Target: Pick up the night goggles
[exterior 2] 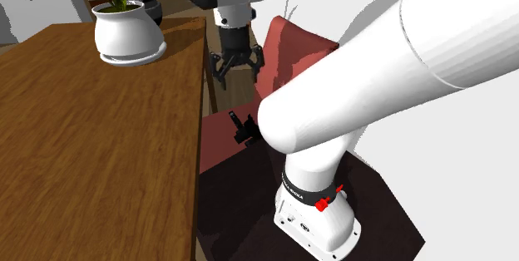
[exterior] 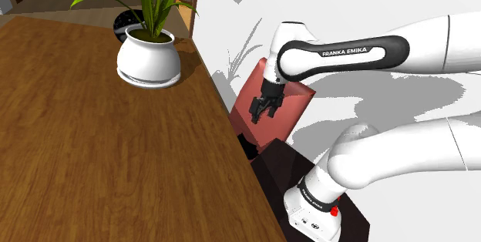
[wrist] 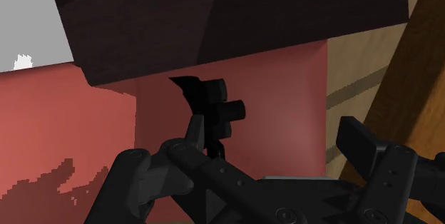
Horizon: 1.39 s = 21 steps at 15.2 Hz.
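The gripper [exterior 2: 235,68] hangs, fingers apart, over a red chair [exterior 2: 293,45]; open air lies between it and the night goggles [exterior 2: 242,128] on the seat below; the wooden table [exterior 2: 100,143] edge walls one side, the chair's back the other; the dark stand [exterior 2: 233,218] crowds the seat's near end; a potted plant [exterior 2: 126,33] stands well apart on the table.

The shoulder view looks down from beside and above the arm's base [exterior: 312,210], facing across the wooden desk [exterior: 92,148] toward the white plant pot [exterior: 149,59] well beyond the jaws. The second exterior view stands close behind that base and faces nearly the same way, sharing the desk, the pot and the red chair [exterior: 271,109] by the jaws. The wrist view looks closely past the jaws onto the chair.
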Each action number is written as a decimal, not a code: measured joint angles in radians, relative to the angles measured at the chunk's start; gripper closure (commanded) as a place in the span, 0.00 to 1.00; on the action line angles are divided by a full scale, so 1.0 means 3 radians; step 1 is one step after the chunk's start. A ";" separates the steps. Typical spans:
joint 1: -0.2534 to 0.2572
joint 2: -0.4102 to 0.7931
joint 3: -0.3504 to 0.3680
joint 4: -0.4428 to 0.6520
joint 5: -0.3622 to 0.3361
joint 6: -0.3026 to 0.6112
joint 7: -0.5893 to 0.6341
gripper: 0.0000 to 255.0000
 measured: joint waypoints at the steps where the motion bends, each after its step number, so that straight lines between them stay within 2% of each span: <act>1: -0.0028 0.0085 -0.0021 -0.0065 -0.0014 0.0178 -0.0011 0.00; 7: -0.0156 0.0766 -0.0131 -0.0261 -0.0046 0.1247 -0.0053 0.00; 12: -0.0196 0.1588 -0.0253 -0.0256 0.0051 0.2220 -0.0165 0.00; 15: -0.0181 0.2119 -0.0314 -0.0155 0.0304 0.2743 -0.0373 0.00; 17: -0.0221 0.2441 -0.0269 -0.0067 0.0612 0.3034 -0.0614 0.00; 21: -0.0366 0.2799 -0.0102 0.0054 0.0958 0.3307 -0.0904 0.00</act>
